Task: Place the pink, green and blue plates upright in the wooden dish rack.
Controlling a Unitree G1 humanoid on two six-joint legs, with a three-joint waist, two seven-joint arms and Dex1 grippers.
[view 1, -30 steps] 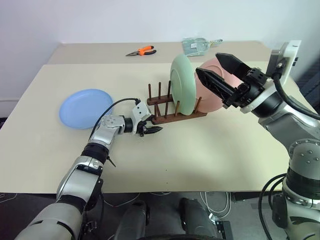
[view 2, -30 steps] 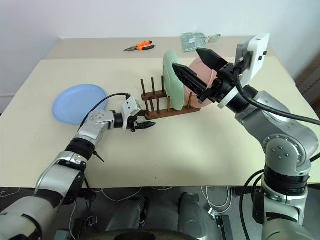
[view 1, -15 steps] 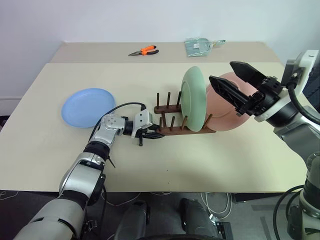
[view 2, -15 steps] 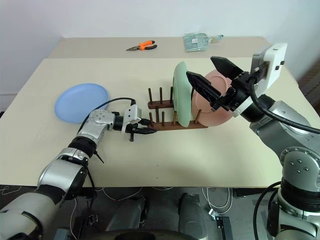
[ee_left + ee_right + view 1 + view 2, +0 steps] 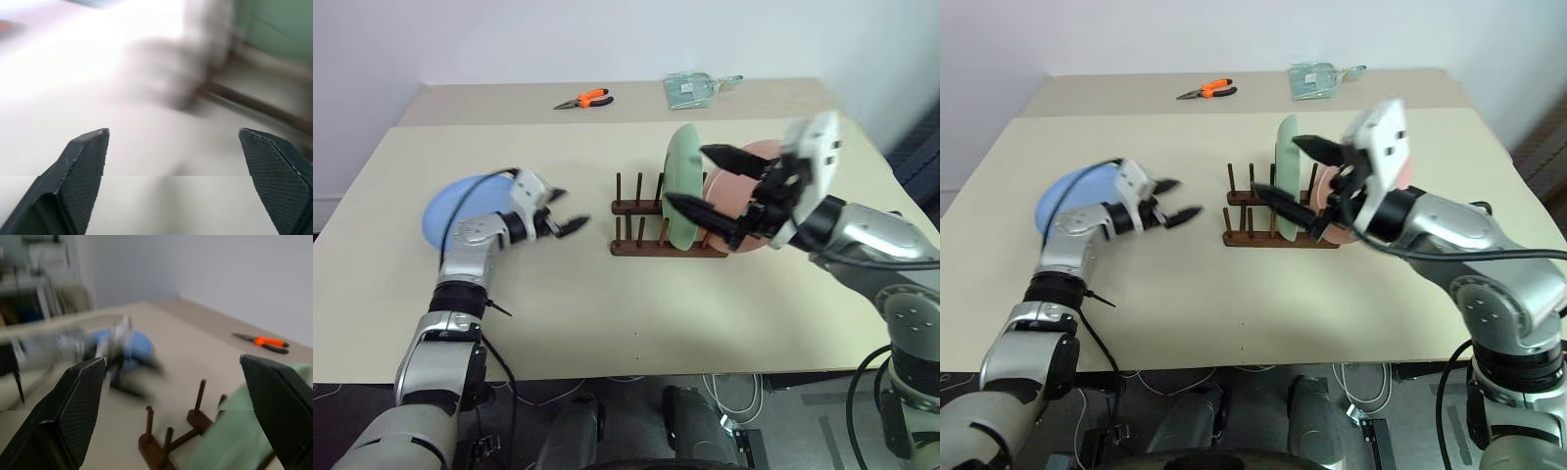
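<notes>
The blue plate (image 5: 450, 208) lies flat on the table's left side, partly covered by my left gripper (image 5: 564, 210). That gripper is open and holds nothing, a short way left of the wooden dish rack (image 5: 641, 250). In the rack's right half stand the green plate (image 5: 683, 157) and, behind it, the pink plate (image 5: 724, 184), both upright. My right gripper (image 5: 1274, 166) is open and empty, hanging in front of these two plates and pointing left over the rack. Its fingers (image 5: 78, 396) frame the rack's pegs (image 5: 171, 440).
Orange-handled pliers (image 5: 584, 99) and a clear plastic packet (image 5: 695, 88) lie on the far table section. The beige table (image 5: 636, 313) has bare room in front of the rack and between the rack and the blue plate.
My left gripper has opened, left the rack's near end and swung up and left to the blue plate. My right gripper sank a little and moved left across the standing plates.
</notes>
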